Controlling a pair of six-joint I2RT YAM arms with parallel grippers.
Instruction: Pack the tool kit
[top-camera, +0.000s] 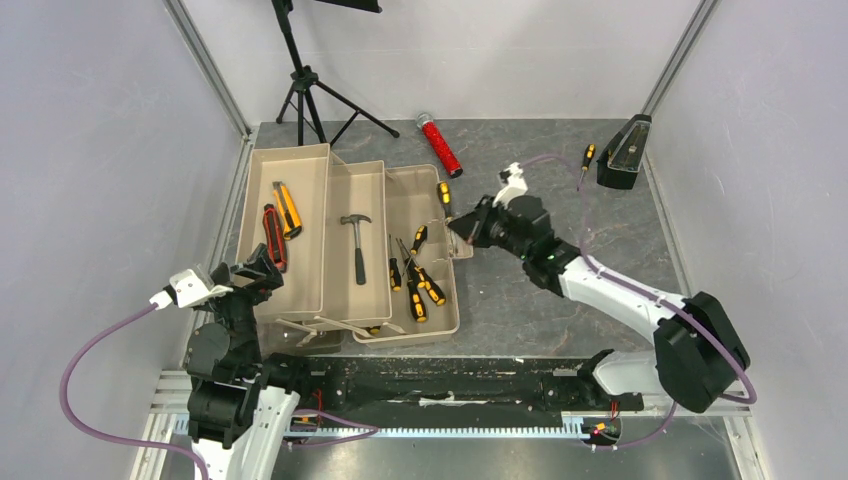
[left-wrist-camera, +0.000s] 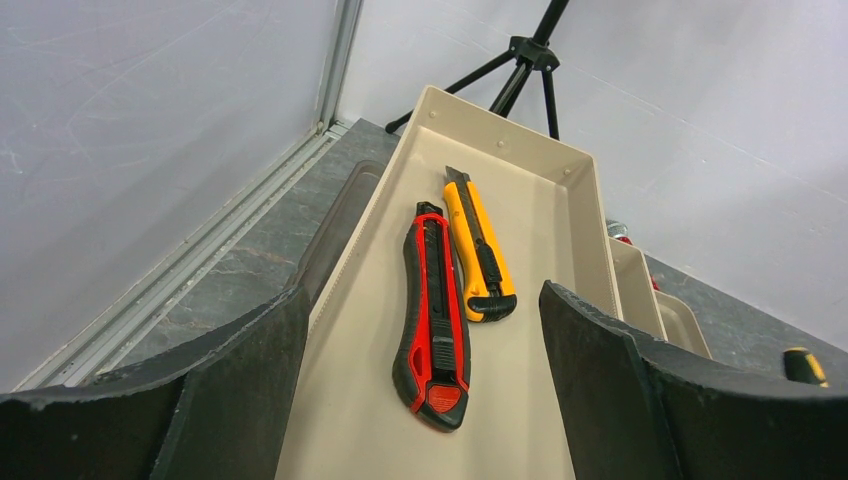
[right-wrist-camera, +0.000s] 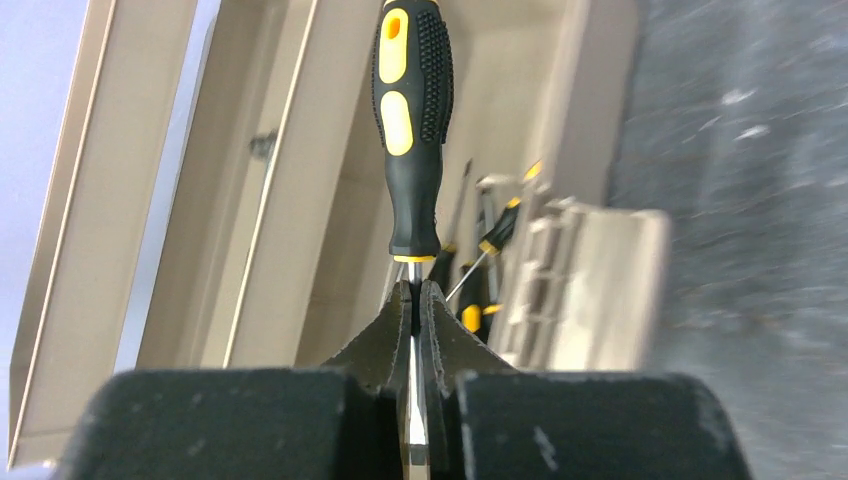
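The tan toolbox (top-camera: 305, 275) lies open with its trays spread. The left tray holds an orange utility knife (top-camera: 287, 208) and a red utility knife (top-camera: 273, 238). The hammer (top-camera: 357, 245) lies in the middle tray, and several screwdrivers (top-camera: 415, 282) in the right one. My left gripper (top-camera: 262, 268) is open at the near end of the left tray (left-wrist-camera: 535, 200), just short of the red knife (left-wrist-camera: 435, 310) and the orange knife (left-wrist-camera: 478, 250). My right gripper (top-camera: 460, 228) is shut on the metal shaft of a black-orange screwdriver (right-wrist-camera: 412, 120), held over the right tray's right edge.
Another screwdriver (top-camera: 588, 158) lies on the table beside the black metronome (top-camera: 624, 152) at the back right. A red glittery cylinder (top-camera: 440, 144) lies behind the toolbox. A black tripod (top-camera: 310, 95) stands at the back left. White walls enclose the table.
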